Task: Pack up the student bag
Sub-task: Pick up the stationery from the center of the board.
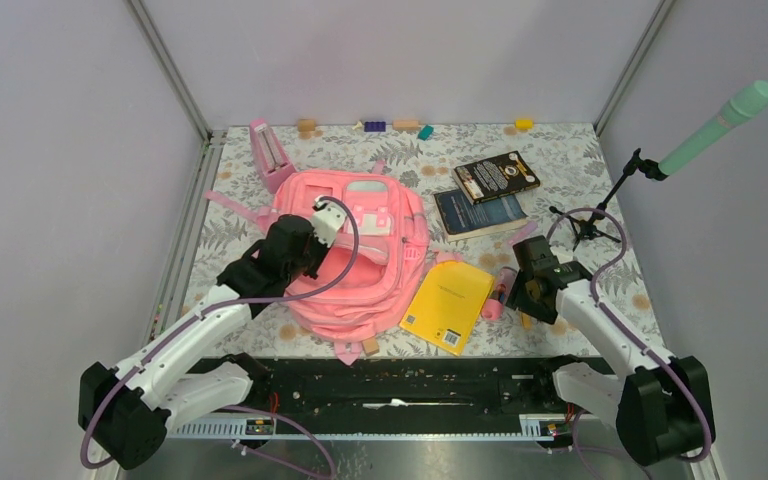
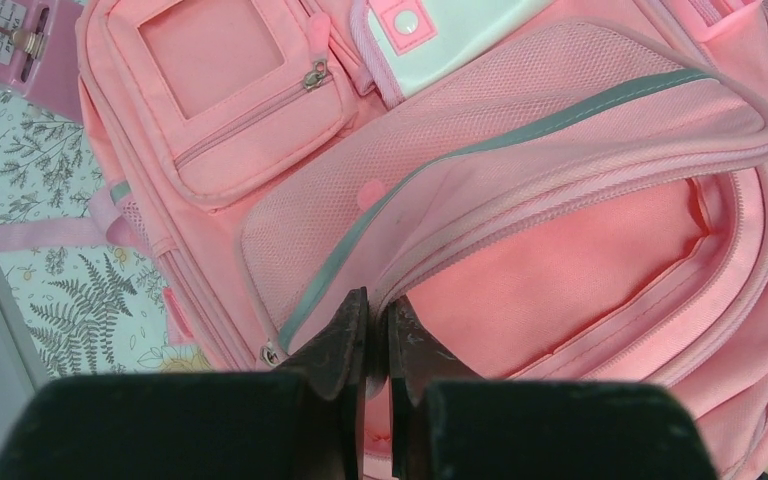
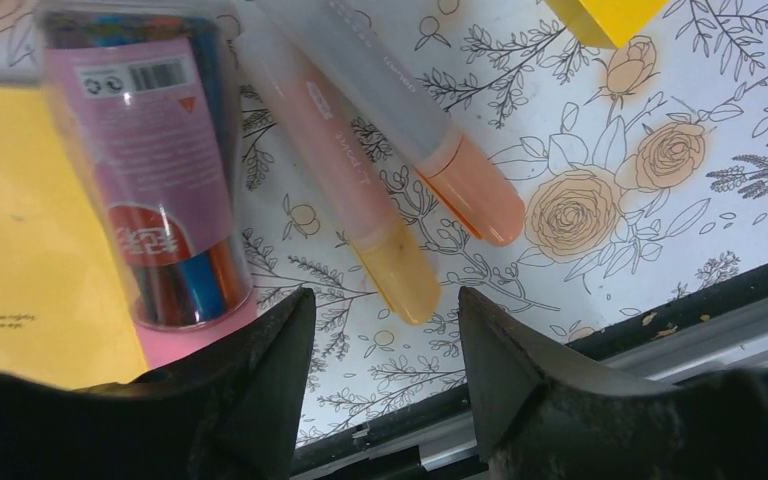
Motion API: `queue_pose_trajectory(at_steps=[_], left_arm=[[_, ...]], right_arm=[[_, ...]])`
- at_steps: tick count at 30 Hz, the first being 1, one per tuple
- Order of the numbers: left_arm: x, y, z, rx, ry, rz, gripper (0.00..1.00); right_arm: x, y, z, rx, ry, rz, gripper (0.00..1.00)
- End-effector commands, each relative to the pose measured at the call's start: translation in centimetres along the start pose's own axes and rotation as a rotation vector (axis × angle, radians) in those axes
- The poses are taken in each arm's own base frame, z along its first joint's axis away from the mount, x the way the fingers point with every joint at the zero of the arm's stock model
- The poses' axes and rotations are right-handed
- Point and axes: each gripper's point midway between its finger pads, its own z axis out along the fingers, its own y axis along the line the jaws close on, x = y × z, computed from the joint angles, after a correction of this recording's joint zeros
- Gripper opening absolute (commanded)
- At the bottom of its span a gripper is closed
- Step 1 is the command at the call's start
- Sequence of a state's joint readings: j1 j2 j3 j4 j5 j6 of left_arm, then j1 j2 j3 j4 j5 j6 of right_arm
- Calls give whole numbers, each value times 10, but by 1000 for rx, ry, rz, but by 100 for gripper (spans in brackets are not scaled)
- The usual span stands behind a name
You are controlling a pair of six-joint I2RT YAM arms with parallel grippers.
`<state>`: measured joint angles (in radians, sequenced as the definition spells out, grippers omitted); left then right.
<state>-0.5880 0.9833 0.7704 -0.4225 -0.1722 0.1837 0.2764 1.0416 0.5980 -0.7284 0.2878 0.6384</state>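
The bag (image 1: 380, 285) is being kept flat on the desk (image 1: 580, 160), left of centre, beside a yellow book (image 1: 447, 303). Its open pocket's rim is being pinched by the left tool (image 2: 372, 335). The right tool (image 3: 385, 340) is being closed over two markers (image 3: 360, 200).
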Motion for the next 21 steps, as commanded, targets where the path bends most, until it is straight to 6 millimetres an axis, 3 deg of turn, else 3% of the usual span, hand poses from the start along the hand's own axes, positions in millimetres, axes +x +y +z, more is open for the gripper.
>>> queue_pose_trajectory(at_steps=[1, 21], left_arm=[[-39, 17, -17, -70, -127, -67, 0], [-41, 17, -21, -65, -143, -77, 0]], right_arm=[[-15, -3, -2, 54, -37, 41, 61], [-9, 22, 26, 25, 72, -25, 53]])
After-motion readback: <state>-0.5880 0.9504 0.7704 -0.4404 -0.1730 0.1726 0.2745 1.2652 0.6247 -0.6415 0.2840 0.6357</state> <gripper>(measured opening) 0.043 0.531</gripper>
